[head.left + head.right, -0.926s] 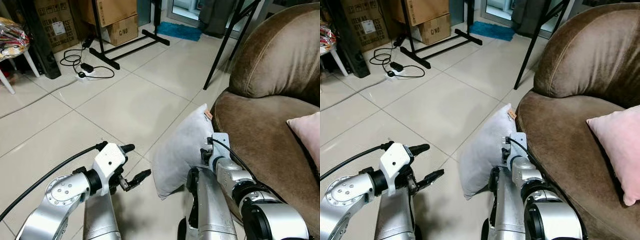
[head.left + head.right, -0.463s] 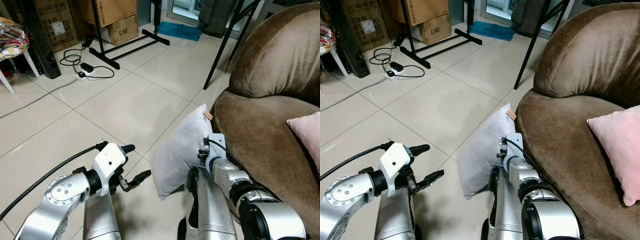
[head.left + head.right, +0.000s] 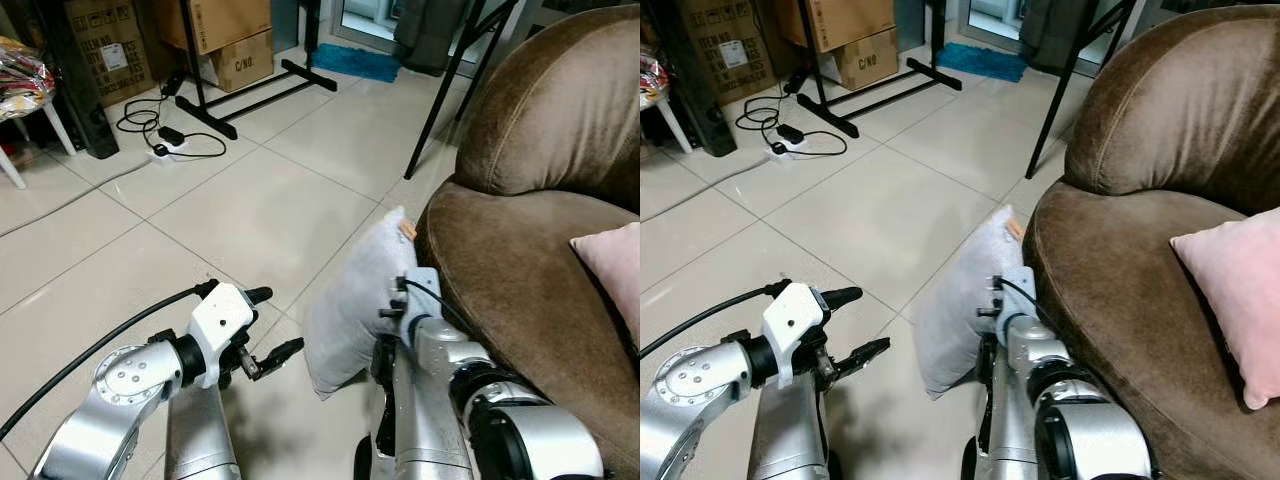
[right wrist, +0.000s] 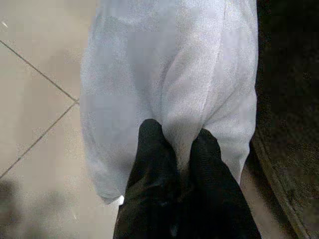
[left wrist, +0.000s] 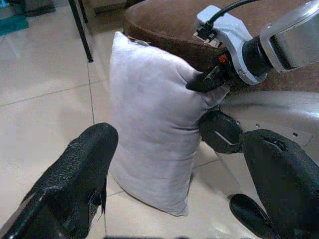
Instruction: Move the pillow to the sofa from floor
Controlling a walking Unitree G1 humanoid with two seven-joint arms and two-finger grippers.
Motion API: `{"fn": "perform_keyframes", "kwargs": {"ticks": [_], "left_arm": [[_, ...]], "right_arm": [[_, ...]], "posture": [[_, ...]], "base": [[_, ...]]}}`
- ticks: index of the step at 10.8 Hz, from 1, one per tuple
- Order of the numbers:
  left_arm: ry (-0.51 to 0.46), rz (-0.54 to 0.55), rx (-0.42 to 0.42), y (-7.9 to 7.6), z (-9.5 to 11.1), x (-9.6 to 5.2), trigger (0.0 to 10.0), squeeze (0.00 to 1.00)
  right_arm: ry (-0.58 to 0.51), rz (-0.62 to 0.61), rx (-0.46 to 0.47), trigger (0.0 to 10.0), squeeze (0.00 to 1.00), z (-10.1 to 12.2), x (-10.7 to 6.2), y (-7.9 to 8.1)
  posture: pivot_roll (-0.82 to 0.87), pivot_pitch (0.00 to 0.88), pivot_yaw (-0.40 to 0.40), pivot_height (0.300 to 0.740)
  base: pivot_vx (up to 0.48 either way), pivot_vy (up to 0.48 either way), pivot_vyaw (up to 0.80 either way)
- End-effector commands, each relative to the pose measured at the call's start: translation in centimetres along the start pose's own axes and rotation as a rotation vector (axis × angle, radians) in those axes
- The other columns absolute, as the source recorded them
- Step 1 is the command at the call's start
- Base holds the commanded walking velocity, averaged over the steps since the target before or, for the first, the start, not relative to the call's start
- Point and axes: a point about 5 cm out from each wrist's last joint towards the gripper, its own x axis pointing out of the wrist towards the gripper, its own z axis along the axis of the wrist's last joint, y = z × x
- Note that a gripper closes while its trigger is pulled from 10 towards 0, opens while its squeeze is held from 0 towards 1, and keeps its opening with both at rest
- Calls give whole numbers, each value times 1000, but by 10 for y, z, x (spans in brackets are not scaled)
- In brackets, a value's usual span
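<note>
Beside sofa (image 3: 520,250), right end effector (image 4: 177,142) pinches pillow (image 3: 350,310), still on the floor.

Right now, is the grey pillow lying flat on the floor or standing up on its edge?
Standing on edge. The grey pillow is upright against the sofa, the right gripper pinching a fold of it.

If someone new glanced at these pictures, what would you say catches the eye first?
First, the grey pillow standing on edge on the tiled floor against the front of the brown sofa, its fabric pinched by the right tool. Next, the left tool, open beside the pillow without touching it. A pink cushion lies on the sofa seat.
</note>
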Motion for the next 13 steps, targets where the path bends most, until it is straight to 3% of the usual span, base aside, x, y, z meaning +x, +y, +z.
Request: {"fn": "perform_keyframes", "kwargs": {"ticks": [1,4,6,7,8,9,10,13], "left_arm": [[-11,36,-12,6,0,0,10000,0],[-30,254,10,23,0,-9,10000,0],[-52,412,6,35,2,-13,10000,0],[-66,476,6,40,5,-11,10000,0],[-90,514,9,43,10,-8,10000,0],[-109,544,1,46,12,-6,10000,0],[-116,574,-4,47,12,-3,10000,0],[-129,639,11,53,17,-4,10000,0]], "right_arm": [[-12,45,9,0,0,7,1,9],[-169,117,75,0,0,39,-1,17],[-346,169,136,0,0,59,-13,13],[-434,176,158,0,0,65,-28,11],[-513,188,161,3961,0,71,-44,15],[-565,214,109,10000,0,73,-54,21],[-611,225,85,10000,0,74,-67,23],[-588,173,89,10000,0,82,-76,15]], "posture": [[99,0,-79,431],[92,0,-78,431],[55,0,-51,431],[53,0,-54,431],[42,0,-47,431],[22,0,-30,431],[14,0,-25,441],[37,0,-45,481]], "base": [[0,0,0],[0,0,0],[0,0,0],[0,0,0],[0,0,0],[0,0,0],[0,0,0],[0,0,0]]}}
